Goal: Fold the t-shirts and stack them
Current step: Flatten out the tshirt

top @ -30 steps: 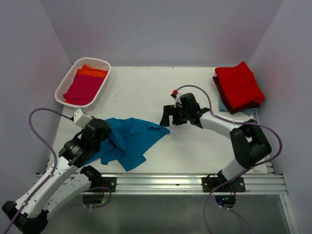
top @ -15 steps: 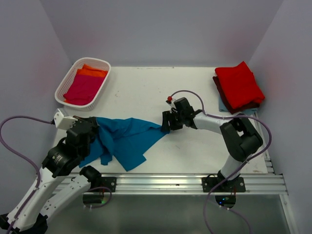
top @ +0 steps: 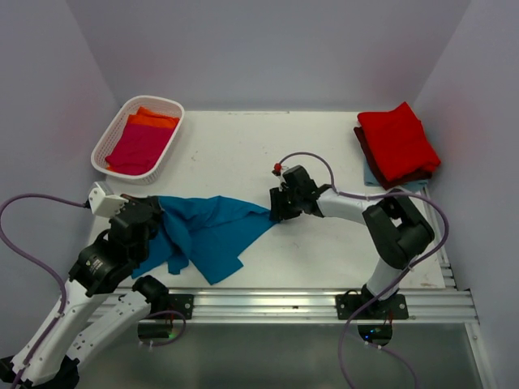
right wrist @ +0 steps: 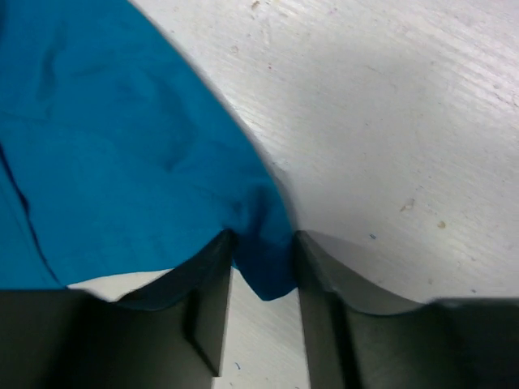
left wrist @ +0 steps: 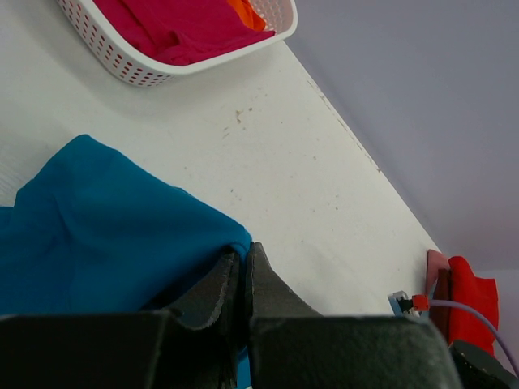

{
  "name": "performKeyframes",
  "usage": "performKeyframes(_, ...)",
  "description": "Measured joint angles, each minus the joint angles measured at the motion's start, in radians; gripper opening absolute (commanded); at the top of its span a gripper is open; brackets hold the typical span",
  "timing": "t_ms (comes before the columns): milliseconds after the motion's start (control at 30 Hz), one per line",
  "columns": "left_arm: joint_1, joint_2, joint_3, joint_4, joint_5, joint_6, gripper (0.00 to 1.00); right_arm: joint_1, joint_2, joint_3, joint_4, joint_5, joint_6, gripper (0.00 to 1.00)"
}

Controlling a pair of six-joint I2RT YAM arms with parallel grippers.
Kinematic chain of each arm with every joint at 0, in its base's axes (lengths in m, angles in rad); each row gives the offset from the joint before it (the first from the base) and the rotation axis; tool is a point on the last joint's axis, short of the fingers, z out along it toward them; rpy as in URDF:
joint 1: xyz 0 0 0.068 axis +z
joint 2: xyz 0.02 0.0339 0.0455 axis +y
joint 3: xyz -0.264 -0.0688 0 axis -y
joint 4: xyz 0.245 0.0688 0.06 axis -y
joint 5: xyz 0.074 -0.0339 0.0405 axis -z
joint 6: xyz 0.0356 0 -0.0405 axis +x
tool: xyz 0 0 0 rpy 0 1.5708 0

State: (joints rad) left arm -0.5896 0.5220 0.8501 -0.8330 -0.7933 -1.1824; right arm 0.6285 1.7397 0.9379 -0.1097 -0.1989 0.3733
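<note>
Pinching the 9 o'clock edge of the teal shirt (left wrist: pixel 97 235), the left jaws are pressed together, and their dark fingers (left wrist: pixel 272 296) meet with a lip of cloth caught at the tips. The right jaws are nearly closed on the shirt's opposite corner. In the right wrist view, that pointed corner fills the narrow gap and touches both fingers (right wrist: pixel 211 275). Seen from above, the teal shirt (top: pixel 211 231) lies rumpled on the desk (top: pixel 235 146) at about 7 o'clock, pulled into a rough band between the two grippers. The left arm (top: pixel 105 259) holds it at 9 o'clock and the right arm (top: pixel 349 204) is closing on it at 3 o'clock. A loose flap spreads toward 6 o'clock, short of the desk's near edge. Well apart from it, at 10 o'clock, a white basket (top: pixel 154 99) holds a magenta shirt (top: pixel 134 148), with an orange shirt (top: pixel 152 119) showing at its far end. At 2 o'clock, near the right wall, a folded red shirt (top: pixel 397 139) tops a stack. A maroon shirt (top: pixel 366 150) lies under it, and a light blue shirt (top: pixel 371 176) peeks out at the bottom. A purple cable (top: pixel 312 156) loops over the right arm's wrist.
</note>
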Motion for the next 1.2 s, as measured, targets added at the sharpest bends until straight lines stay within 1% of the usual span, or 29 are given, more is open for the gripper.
performKeyframes(33,0.0,0.0,-0.002,0.001,0.0,0.0,0.0,0.003,-0.002,0.0,-0.01,0.015,-0.002,0.26)
performKeyframes(133,0.0,0.0,-0.013,0.001,0.0,0.0,0.0,0.011,-0.004,0.0,-0.036,0.053,-0.006,0.12)
performKeyframes(167,0.0,0.001,-0.018,0.0,0.001,0.0,0.0,0.012,-0.005,0.0,-0.042,0.062,-0.008,0.01)
performKeyframes(200,0.0,0.002,-0.022,0.001,0.001,0.0,0.0,0.013,-0.006,0.0,-0.047,0.073,-0.009,0.0)
performKeyframes(333,0.0,0.002,-0.035,0.001,0.0,0.0,0.0,0.015,-0.014,0.0,-0.071,0.109,0.0,0.0)
performKeyframes(400,0.0,0.002,-0.042,0.001,-0.001,-0.001,0.0,0.018,-0.029,0.0,-0.108,0.16,0.003,0.0)
performKeyframes(600,0.0,0.004,-0.095,-0.006,-0.023,-0.008,0.0,0.008,-0.144,0.002,-0.31,0.432,0.032,0.0)
performKeyframes(700,0.0,0.014,-0.127,-0.006,-0.027,-0.013,0.0,-0.028,-0.217,0.014,-0.402,0.57,0.063,0.0)
performKeyframes(767,0.0,0.028,-0.15,-0.006,-0.033,-0.015,0.0,-0.061,-0.261,0.019,-0.443,0.637,0.08,0.0)
performKeyframes(867,0.0,0.062,-0.206,0.014,-0.043,-0.008,0.01,-0.102,-0.286,0.029,-0.48,0.694,0.091,0.0)
performKeyframes(900,0.0,0.078,-0.227,0.031,-0.043,0.003,0.05,-0.109,-0.287,0.03,-0.485,0.708,0.093,0.0)
performKeyframes(933,0.0,0.095,-0.251,0.061,-0.037,0.026,0.17,-0.113,-0.286,0.03,-0.49,0.714,0.095,0.0)
performKeyframes(967,0.0,0.116,-0.275,0.095,-0.022,0.058,0.24,-0.113,-0.286,0.03,-0.497,0.717,0.097,0.0)
performKeyframes(1000,0.0,0.14,-0.294,0.135,-0.007,0.097,0.42,-0.112,-0.286,0.03,-0.501,0.717,0.098,0.0)
performKeyframes(1067,0.0,0.187,-0.324,0.236,0.054,0.201,0.55,-0.111,-0.285,0.03,-0.501,0.713,0.098,0.0)
performKeyframes(1100,0.0,0.211,-0.332,0.287,0.099,0.249,0.65,-0.111,-0.282,0.03,-0.5,0.711,0.098,0.0)
performKeyframes(1200,0.0,0.242,-0.344,0.432,0.257,0.39,0.65,-0.111,-0.262,0.03,-0.495,0.705,0.098,0.0)
